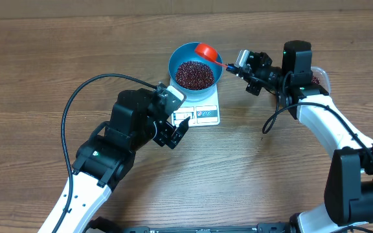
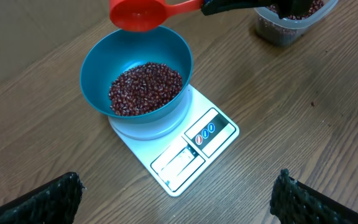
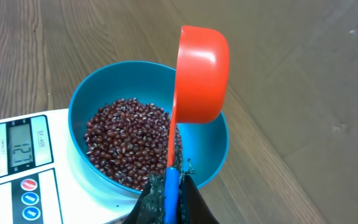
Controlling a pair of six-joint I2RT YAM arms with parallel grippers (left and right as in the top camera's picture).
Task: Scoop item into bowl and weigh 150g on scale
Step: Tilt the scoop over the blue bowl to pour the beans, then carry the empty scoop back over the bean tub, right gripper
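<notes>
The blue bowl (image 1: 175, 59) stands on the white scale (image 1: 204, 115) and holds a heap of dark red-brown beans (image 1: 194, 74). My right gripper (image 3: 173, 196) is shut on the blue handle of a red scoop (image 3: 201, 74). The scoop is tipped on its side above the bowl's far rim, and no beans show in it (image 2: 138, 12). The scale (image 3: 17, 186) has its display lit. My left gripper (image 2: 179, 199) hangs open over the left edge of the scale (image 2: 185, 155), holding nothing.
A clear plastic tub (image 2: 288, 28) with more beans stands to the right of the bowl (image 2: 95, 81), under my right arm (image 1: 303, 71). A black cable (image 1: 76, 103) loops over the table at the left.
</notes>
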